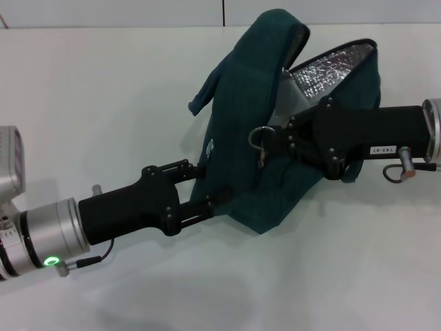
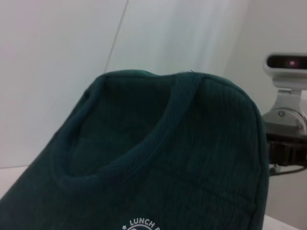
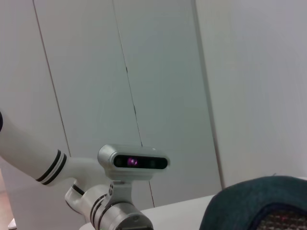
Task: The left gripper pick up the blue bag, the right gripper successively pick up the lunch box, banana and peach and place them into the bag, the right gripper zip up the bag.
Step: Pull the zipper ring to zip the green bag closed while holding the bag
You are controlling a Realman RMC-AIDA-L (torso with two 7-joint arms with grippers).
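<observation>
The blue bag (image 1: 241, 103) lies tilted on the white table, its mouth partly open at the upper right and showing silver foil lining (image 1: 331, 69). My left gripper (image 1: 203, 185) reaches in from the lower left and is closing on the bag's lower left side. In the left wrist view the bag's fabric (image 2: 192, 158) fills the picture, with a handle and the white logo (image 2: 144, 224). From the right, my right gripper (image 1: 272, 138) is shut on the ring zipper pull (image 1: 257, 138). The bag's rim (image 3: 249, 201) shows in the right wrist view. Lunch box, banana and peach are out of view.
The white table (image 1: 103, 103) spreads all around the bag, with a white panelled wall behind it. The robot's left wrist camera (image 3: 133, 162) shows in the right wrist view, and the right wrist camera (image 2: 287, 62) shows in the left wrist view.
</observation>
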